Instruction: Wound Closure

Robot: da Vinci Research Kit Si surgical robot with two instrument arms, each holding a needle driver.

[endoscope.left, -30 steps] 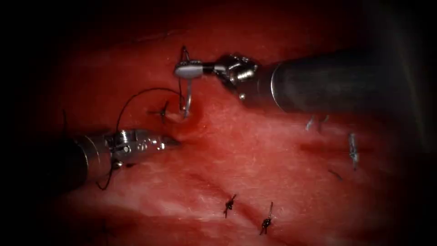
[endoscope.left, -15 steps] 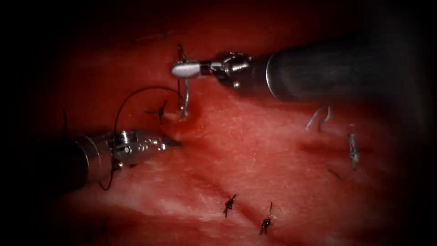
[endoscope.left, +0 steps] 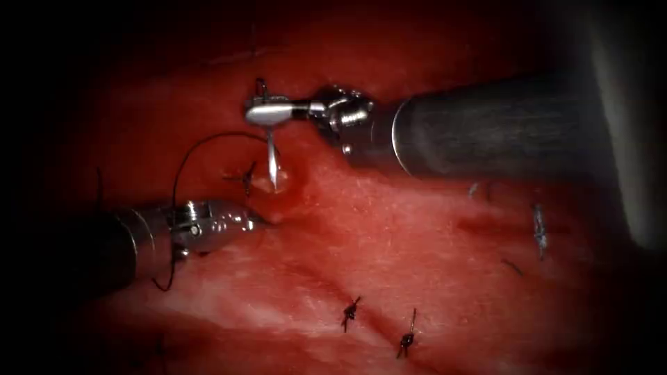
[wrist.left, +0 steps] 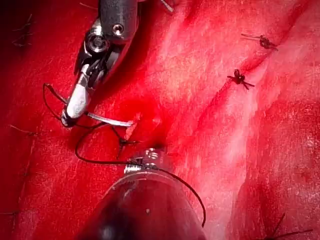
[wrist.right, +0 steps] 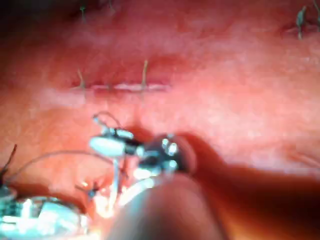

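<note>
With jaws clamped near the needle's (endoscope.left: 272, 158) tail, right tool (endoscope.left: 264, 112) has lifted it free of the tissue (endoscope.left: 389, 236), tip just above the surface; left tool (endoscope.left: 251, 221) rests closed, apparently holding nothing.

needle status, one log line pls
right hand: holds needle near tail | needle tip: clear of tissue | left hand: shut, empty

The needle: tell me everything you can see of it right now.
The needle is a thin, curved, silvery metal piece. The right tool has its jaws shut on it near the thread end, and the shaft hangs down from them to a sharp tip just above the tissue. The tip looks clear of the tissue, beside a knotted stitch. Dark thread arcs from it towards the left tool.
</note>
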